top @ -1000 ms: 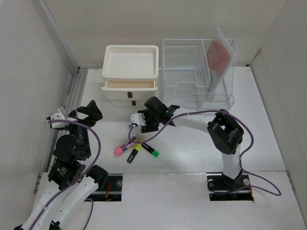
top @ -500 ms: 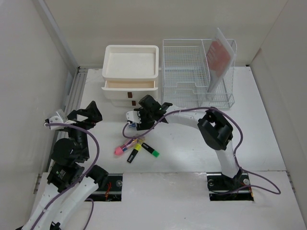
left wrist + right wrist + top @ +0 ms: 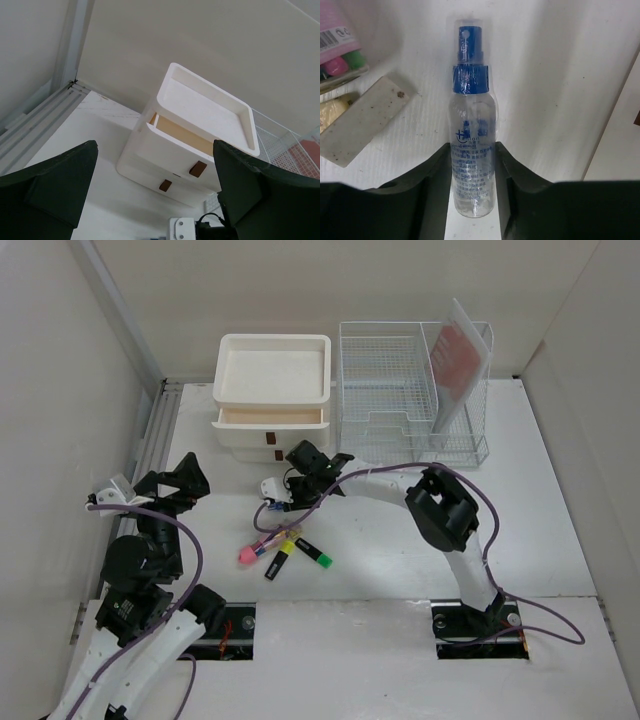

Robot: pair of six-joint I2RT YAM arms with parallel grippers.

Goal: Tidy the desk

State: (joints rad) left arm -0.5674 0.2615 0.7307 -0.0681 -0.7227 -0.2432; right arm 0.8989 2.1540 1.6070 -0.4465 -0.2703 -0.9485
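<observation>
- Gripping a clear spray bottle point(image 3: 471, 125) that lay on the desk point(image 3: 560, 490), the right gripper point(image 3: 472, 147) had both fingers against its sides.
- Blue label print was too blurred to read.
- Bottle showed clearly only in the right wrist view; from the top, the gripper hid most of it.
- Left gripper point(image 3: 155, 150) was spread wide, facing the drawer unit point(image 3: 200, 115).

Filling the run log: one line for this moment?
left hand: open, empty | right hand: gripping spray bottle lying on desk | top drawer: ajar
</observation>
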